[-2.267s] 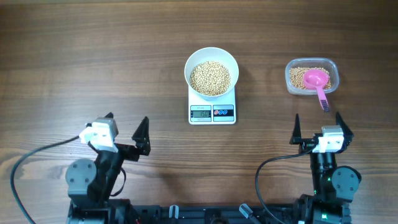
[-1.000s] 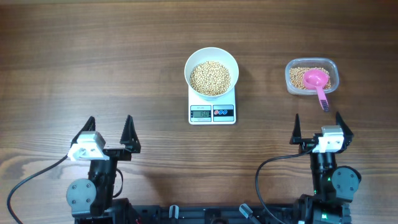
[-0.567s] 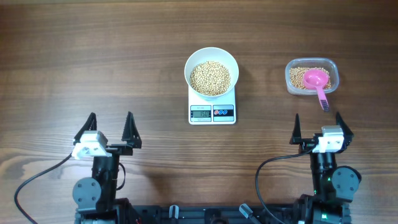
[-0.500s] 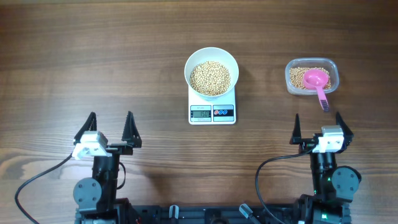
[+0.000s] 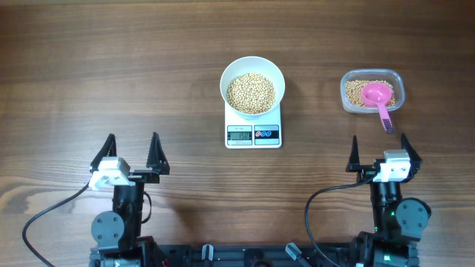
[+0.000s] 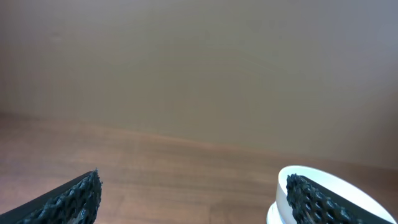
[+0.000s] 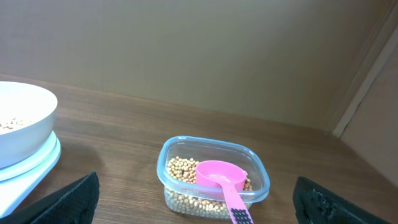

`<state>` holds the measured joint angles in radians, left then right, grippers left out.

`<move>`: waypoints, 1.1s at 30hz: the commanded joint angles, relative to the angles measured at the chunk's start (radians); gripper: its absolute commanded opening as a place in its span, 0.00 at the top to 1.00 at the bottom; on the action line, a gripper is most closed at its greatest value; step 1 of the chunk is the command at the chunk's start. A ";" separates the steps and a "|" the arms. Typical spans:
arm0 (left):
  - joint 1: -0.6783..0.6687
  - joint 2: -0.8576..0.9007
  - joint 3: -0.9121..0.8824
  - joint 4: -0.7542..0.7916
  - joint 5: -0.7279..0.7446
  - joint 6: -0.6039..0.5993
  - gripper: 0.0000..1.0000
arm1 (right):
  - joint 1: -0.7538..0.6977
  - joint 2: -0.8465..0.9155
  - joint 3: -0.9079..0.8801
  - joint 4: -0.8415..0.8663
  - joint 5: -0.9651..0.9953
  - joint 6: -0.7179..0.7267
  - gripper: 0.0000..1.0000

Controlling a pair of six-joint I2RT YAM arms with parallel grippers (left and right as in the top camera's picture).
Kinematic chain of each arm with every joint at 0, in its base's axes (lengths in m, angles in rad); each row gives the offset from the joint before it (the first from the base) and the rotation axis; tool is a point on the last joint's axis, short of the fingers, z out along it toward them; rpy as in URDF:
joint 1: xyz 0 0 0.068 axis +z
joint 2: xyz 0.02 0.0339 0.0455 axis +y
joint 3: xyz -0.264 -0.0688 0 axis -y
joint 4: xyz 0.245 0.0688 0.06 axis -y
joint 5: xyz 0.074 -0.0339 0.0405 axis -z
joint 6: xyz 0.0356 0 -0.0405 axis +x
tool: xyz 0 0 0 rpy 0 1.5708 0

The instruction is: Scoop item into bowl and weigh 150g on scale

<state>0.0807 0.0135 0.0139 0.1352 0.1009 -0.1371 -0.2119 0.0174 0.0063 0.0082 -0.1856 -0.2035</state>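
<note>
wooden table, brown with long horizontal grain, seen from overhead. at its near edge, the left gripper and right gripper, each a white block carrying two black pointed fingers; both stand spread wide and empty, touching nothing, well apart from the other things. the wrist views show the inner finger faces ridged and rough. at mid-table, the scale, a flat white square with rounded corners, a grey display and a dark button panel on its front edge; the digits are too small to read surely. on the scale sits the bowl, round, white and smooth-walled, overhanging the platform's far side. to the right, apart from the scale, a clear plastic tub, a rounded rectangle with a thin rim. a glossy pink scoop lies in the tub, cup inside, its straight handle over the near rim. the beans, small, round and tan, heap in the bowl; more cover the tub's floor.
</note>
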 commanded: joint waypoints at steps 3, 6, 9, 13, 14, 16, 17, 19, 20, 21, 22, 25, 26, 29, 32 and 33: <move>0.008 -0.011 -0.008 -0.074 -0.016 -0.002 0.00 | 0.005 -0.013 -0.001 0.004 0.013 -0.006 0.00; 0.008 -0.011 -0.008 -0.130 -0.016 -0.002 0.00 | 0.005 -0.013 -0.001 0.004 0.013 -0.006 0.00; 0.008 -0.011 -0.008 -0.148 -0.016 -0.002 0.00 | 0.005 -0.013 -0.001 0.004 0.013 -0.006 0.00; 0.007 -0.011 -0.008 -0.160 -0.016 -0.002 0.00 | 0.005 -0.013 -0.001 0.004 0.013 -0.006 0.00; 0.006 -0.011 -0.008 -0.167 -0.016 -0.002 0.00 | 0.005 -0.013 -0.001 0.004 0.013 -0.006 0.00; 0.006 -0.011 -0.008 -0.201 -0.016 -0.002 0.00 | 0.005 -0.013 -0.001 0.004 0.013 -0.006 0.00; 0.006 -0.011 -0.008 -0.208 -0.016 -0.002 0.00 | 0.005 -0.013 -0.001 0.004 0.013 -0.006 0.00; 0.006 -0.011 -0.008 -0.208 -0.018 -0.002 0.00 | 0.005 -0.013 -0.001 0.004 0.013 -0.006 0.00; 0.006 -0.011 -0.008 -0.208 -0.018 -0.002 0.00 | 0.005 -0.013 -0.001 0.004 0.013 -0.006 0.00; 0.006 -0.011 -0.008 -0.208 -0.017 -0.002 0.00 | 0.005 -0.013 -0.001 0.004 0.013 -0.006 0.00; 0.006 -0.011 -0.008 -0.208 -0.017 -0.002 0.00 | 0.005 -0.013 -0.001 0.004 0.013 -0.006 0.00; 0.006 -0.011 -0.008 -0.208 -0.017 0.000 0.00 | 0.005 -0.013 -0.001 0.004 0.013 -0.006 0.00; 0.006 -0.011 -0.008 -0.208 -0.017 0.003 0.00 | 0.005 -0.013 -0.001 0.004 0.013 -0.006 0.00; 0.006 -0.011 -0.008 -0.208 -0.015 0.030 0.00 | 0.005 -0.013 -0.001 0.004 0.013 -0.006 0.00; 0.006 -0.011 -0.008 -0.208 -0.016 0.086 0.00 | 0.005 -0.013 -0.001 0.004 0.013 -0.006 0.00; 0.006 -0.011 -0.008 -0.208 -0.016 0.107 0.00 | 0.005 -0.013 -0.001 0.004 0.013 -0.006 0.00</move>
<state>0.0807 0.0135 0.0120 -0.0681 0.0940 -0.1234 -0.2119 0.0174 0.0063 0.0082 -0.1856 -0.2039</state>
